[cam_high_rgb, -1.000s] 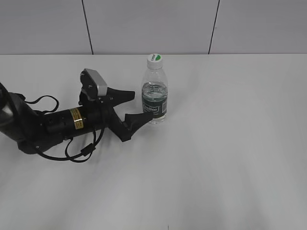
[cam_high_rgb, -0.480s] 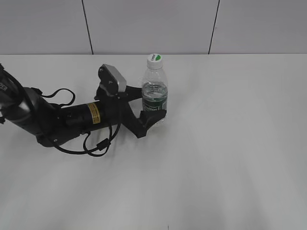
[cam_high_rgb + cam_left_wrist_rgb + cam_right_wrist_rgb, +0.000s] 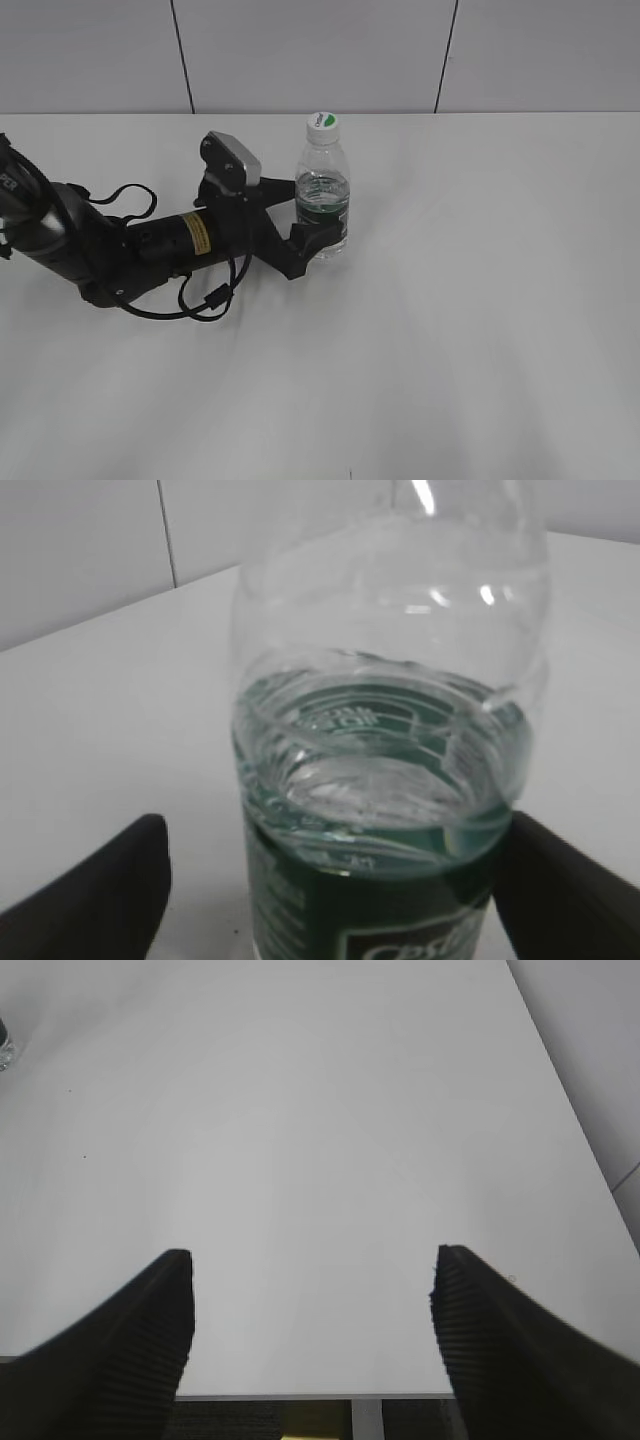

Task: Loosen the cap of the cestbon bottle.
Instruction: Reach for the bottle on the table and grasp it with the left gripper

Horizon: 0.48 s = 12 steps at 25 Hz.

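White cap (image 3: 322, 121) stays exposed: left gripper (image 3: 312, 212) brackets the cestbon bottle (image 3: 323, 205) low, jaws apparently closing, grip unconfirmed; right gripper (image 3: 310, 1330) spread, idle

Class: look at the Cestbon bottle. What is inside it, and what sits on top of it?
Inside the cestbon bottle is clear water, partly filling it; the green label hides the lower contents. On top sits the white cap.
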Each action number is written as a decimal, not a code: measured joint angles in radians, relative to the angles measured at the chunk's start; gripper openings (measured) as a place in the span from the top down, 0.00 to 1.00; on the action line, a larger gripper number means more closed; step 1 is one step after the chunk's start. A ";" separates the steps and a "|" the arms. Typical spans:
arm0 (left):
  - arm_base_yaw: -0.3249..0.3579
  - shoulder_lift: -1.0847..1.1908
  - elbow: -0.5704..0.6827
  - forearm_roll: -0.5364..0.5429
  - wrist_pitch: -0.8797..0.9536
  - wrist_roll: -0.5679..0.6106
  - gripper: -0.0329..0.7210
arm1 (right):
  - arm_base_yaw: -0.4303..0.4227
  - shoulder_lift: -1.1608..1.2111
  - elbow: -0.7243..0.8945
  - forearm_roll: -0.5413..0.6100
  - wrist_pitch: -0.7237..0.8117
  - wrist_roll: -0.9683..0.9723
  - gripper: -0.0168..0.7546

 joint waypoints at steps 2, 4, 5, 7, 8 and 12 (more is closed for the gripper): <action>0.000 0.000 0.000 -0.003 0.000 0.000 0.17 | 0.000 0.000 0.000 0.000 0.000 0.000 0.25; 0.000 0.000 0.000 -0.005 -0.005 0.000 0.17 | 0.000 0.000 0.000 0.000 0.000 0.000 0.25; 0.000 0.000 0.000 -0.006 -0.010 0.000 0.17 | 0.000 0.000 0.000 0.000 0.000 0.000 0.25; -0.001 0.000 -0.001 -0.006 -0.020 0.000 0.17 | 0.000 0.000 0.000 0.000 0.000 0.000 0.25; -0.001 0.002 -0.001 -0.006 -0.023 0.000 0.17 | 0.000 0.000 0.000 0.000 0.000 0.000 0.25; -0.005 0.046 -0.010 -0.009 -0.079 0.000 0.17 | 0.000 0.000 0.000 0.000 -0.001 0.000 0.25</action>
